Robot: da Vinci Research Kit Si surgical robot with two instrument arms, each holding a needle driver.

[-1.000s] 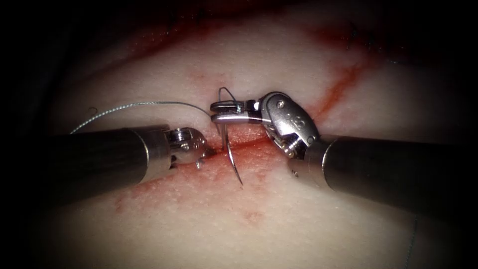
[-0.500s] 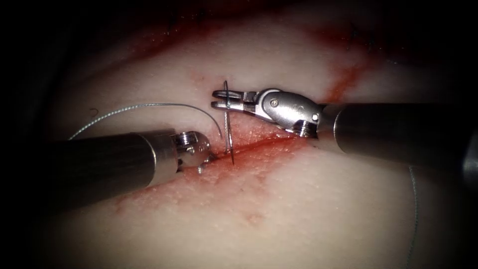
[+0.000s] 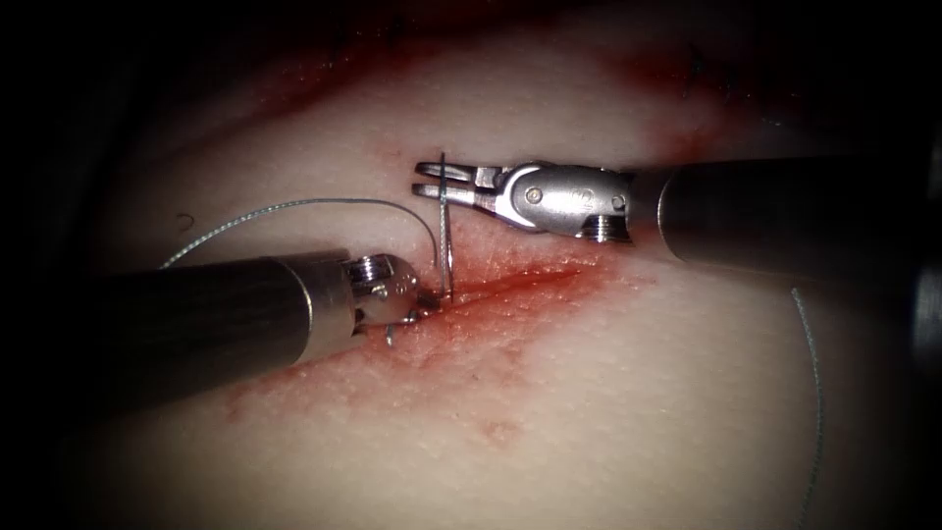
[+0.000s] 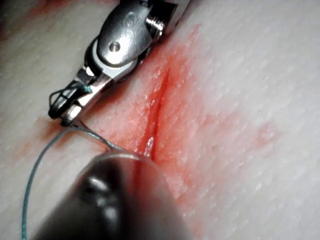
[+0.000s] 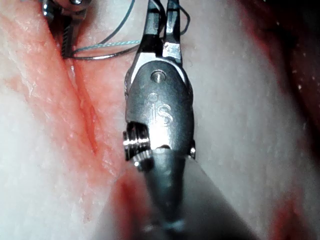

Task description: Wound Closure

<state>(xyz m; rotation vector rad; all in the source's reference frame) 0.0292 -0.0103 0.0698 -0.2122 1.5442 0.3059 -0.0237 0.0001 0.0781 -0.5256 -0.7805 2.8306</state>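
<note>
My right tool (image 3: 435, 185) reaches in from the right over the far edge of the cut (image 3: 520, 283), its jaws shut on the curved needle (image 3: 446, 236) close to its thread end. The needle stands nearly upright, and its tip meets the tissue (image 3: 589, 393) at the cut's left end; how deep it sits I cannot tell. Beside that tip, my left tool (image 3: 407, 316) has its jaws apart with nothing between them. In the right wrist view, the right tool (image 5: 161, 20) grips the needle (image 5: 100, 56) while the left tool's jaws (image 5: 62, 20) lie by the cut (image 5: 85, 120).
Thread (image 3: 294, 206) arcs from the needle's tail out to the left over the left shaft (image 3: 216, 314). Another strand (image 3: 814, 393) hangs at the right edge. Red fluid (image 3: 471, 334) stains the tissue around the cut. A fainter red streak (image 3: 687, 147) runs toward the back right.
The right tool has risen and levelled out, drawing the nearly upright needle up from reaching past the cut to standing with its tip at the cut's left end. The left tool's jaws have spread.
</note>
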